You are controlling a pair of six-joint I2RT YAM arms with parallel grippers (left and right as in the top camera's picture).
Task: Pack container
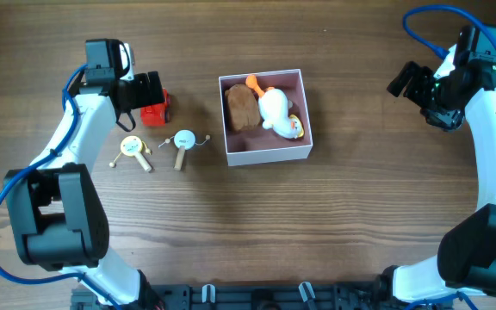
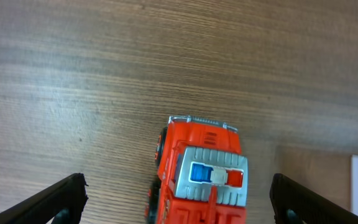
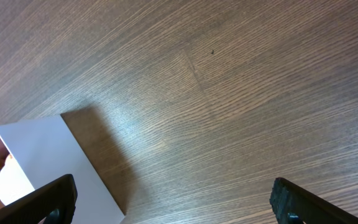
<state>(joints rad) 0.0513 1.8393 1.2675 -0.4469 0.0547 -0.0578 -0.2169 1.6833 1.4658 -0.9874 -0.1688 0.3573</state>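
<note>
Hovering above the red truck (image 2: 201, 171) with left claw (image 2: 179, 198) spread, likely to grab it for the box (image 1: 269, 155); holding right claw (image 1: 405, 81) spread too, upper right.

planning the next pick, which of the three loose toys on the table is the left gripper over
The red toy truck, sitting below the open fingers of the left gripper. The yellow-faced toy and the blue-faced toy lie clear of it.

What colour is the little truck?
The truck is red with a grey roof; left wrist view shows it best.
</note>
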